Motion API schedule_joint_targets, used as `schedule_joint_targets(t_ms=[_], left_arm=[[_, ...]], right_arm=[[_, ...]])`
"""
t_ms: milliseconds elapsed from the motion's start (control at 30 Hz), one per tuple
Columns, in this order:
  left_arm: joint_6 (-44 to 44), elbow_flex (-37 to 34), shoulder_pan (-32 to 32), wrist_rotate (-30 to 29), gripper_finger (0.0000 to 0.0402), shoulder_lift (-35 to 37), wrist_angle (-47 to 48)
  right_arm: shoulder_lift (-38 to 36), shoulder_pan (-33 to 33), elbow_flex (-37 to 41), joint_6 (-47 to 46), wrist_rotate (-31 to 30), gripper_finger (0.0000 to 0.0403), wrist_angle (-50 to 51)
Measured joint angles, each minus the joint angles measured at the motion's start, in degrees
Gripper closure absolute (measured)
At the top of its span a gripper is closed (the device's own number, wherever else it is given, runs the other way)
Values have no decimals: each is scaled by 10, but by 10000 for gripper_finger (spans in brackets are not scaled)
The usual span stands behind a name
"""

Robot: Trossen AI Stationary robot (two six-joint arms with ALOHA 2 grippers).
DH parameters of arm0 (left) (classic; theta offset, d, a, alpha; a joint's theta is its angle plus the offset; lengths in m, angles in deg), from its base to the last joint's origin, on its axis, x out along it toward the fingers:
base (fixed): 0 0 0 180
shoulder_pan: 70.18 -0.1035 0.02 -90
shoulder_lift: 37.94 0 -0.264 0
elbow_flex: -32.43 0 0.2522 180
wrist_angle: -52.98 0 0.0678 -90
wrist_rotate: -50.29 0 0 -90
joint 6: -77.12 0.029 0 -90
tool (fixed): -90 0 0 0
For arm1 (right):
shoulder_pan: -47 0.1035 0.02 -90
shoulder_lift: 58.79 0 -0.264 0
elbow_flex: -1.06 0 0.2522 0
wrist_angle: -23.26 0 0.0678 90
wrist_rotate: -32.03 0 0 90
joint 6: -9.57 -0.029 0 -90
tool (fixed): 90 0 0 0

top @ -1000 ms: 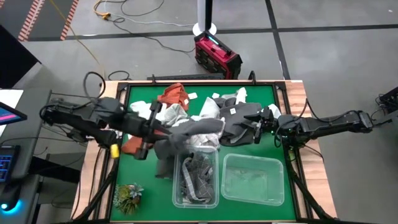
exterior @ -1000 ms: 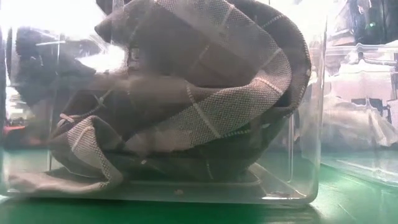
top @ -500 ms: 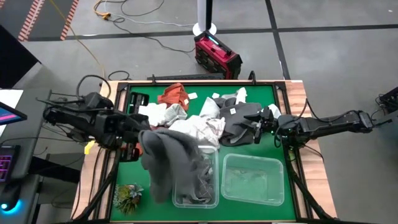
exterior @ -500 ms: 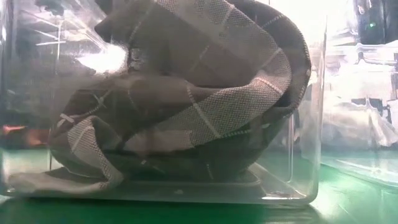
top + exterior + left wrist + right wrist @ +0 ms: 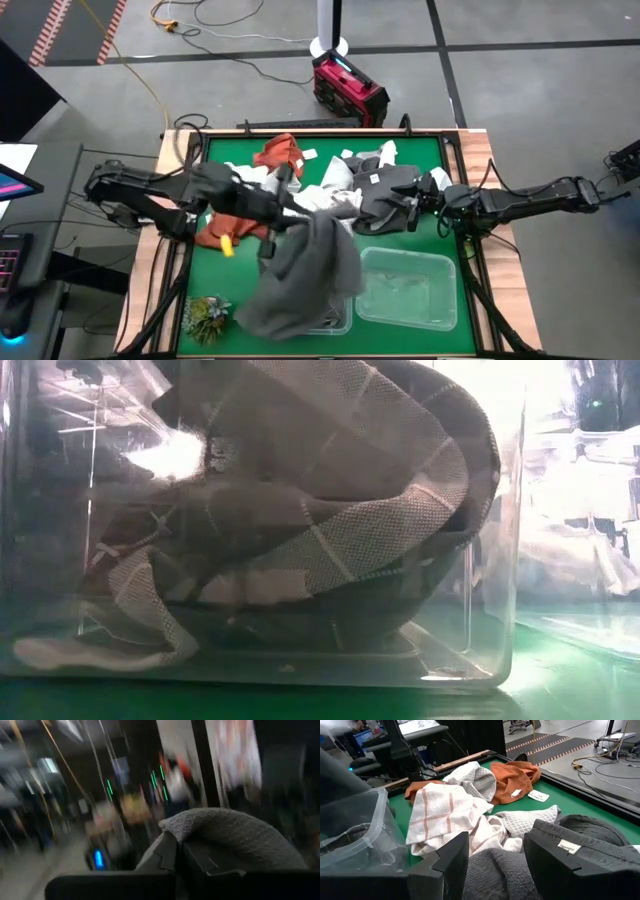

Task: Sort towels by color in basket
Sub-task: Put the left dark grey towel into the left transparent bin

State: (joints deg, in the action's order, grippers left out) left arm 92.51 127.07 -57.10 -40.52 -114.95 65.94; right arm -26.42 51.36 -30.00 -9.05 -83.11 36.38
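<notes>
A large dark grey towel hangs from the left gripper, draping over the left clear bin and hiding most of it in the high view. In the left wrist view the two dark fingers are pressed together on a fold of this grey cloth. Inside that bin, the low view shows a grey towel with pale grid lines bunched against the transparent wall.

The right clear bin sits just beside the left one on the green mat. Beyond the bins lies the unsorted pile: a rust-orange towel at the far edge, another rust-orange one near the left arm, white and cream cloths in the middle, and dark grey towels on the side of the right bin.

The right gripper rests low over those dark grey towels, its jaws spread apart with grey cloth between them, not pinching it. A white towel with rust stripes lies just ahead of it. A green plant tuft sits near the left bin, on the mat.
</notes>
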Motion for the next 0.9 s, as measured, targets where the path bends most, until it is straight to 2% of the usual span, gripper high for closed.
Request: schedule_joint_targets(t_ms=[133,267,500,667,800,900], left_arm=[[-24,30,0,5,397,-42,180],[-48,35,7,38,397,-83,267],[-60,35,24,59,397,-175,317],[-120,35,21,61,397,-241,354],[-165,37,11,49,397,-291,389],[-162,39,8,39,397,-317,403]], right_arm=[[0,0,0,0,0,184,1],[0,0,0,0,0,184,0],[0,0,0,0,0,184,0],[0,0,0,0,0,184,1],[0,0,0,0,0,184,1],[0,0,0,0,0,184,1]])
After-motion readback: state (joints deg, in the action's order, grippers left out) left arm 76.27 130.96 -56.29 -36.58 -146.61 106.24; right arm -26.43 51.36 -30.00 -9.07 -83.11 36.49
